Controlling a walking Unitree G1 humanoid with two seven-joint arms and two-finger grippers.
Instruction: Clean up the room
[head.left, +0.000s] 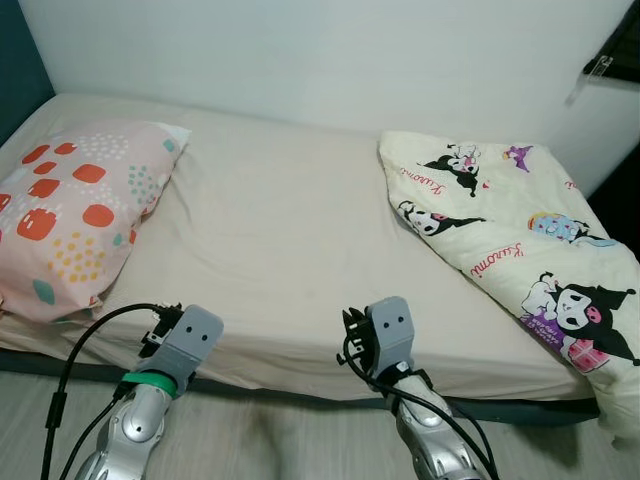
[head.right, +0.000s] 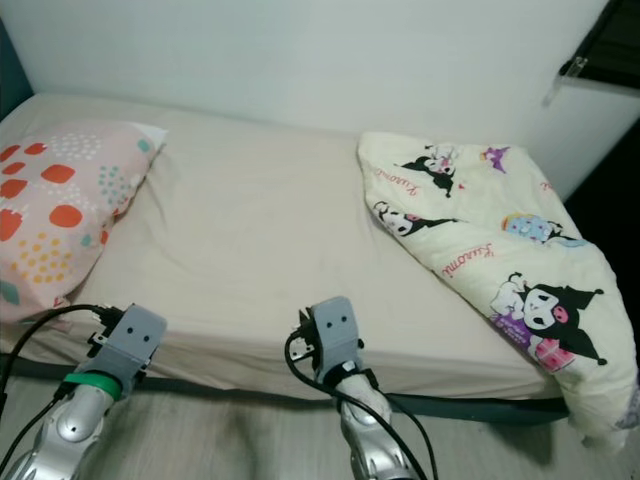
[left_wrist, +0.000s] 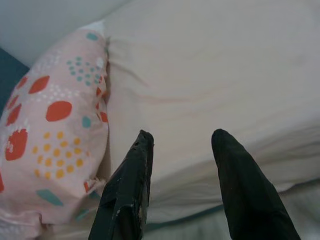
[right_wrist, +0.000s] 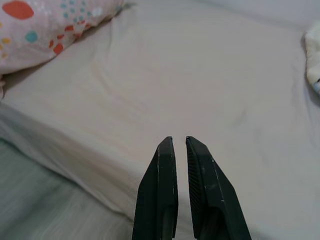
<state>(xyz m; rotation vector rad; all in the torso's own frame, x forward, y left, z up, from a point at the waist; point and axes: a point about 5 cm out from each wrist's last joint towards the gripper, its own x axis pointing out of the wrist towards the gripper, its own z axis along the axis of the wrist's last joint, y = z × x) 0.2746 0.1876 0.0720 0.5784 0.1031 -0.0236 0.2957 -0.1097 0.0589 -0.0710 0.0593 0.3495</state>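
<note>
A bed with a cream sheet (head.left: 280, 230) fills the middle of the eye views. A pink pillow (head.left: 75, 210) with red, yellow and teal spots lies at its left end. A cream blanket (head.left: 520, 240) printed with cartoon figures is bunched at the right end, one corner hanging over the near edge. Both silver arms reach toward the bed's near edge, the left wrist (head.left: 188, 340) close to the pillow and the right wrist (head.left: 388, 335) at the middle. My left gripper (left_wrist: 182, 137) stands open above the sheet beside the pillow (left_wrist: 50, 130). My right gripper (right_wrist: 179, 140) is slightly open and empty, over bare sheet.
A white wall (head.left: 330, 50) runs behind the bed. A dark teal headboard (head.left: 18, 70) stands at the left, and a dark object (head.left: 615, 50) sits at the upper right. Grey wood floor (head.left: 270, 440) lies under my arms, in front of the dark bed base (head.left: 500, 408).
</note>
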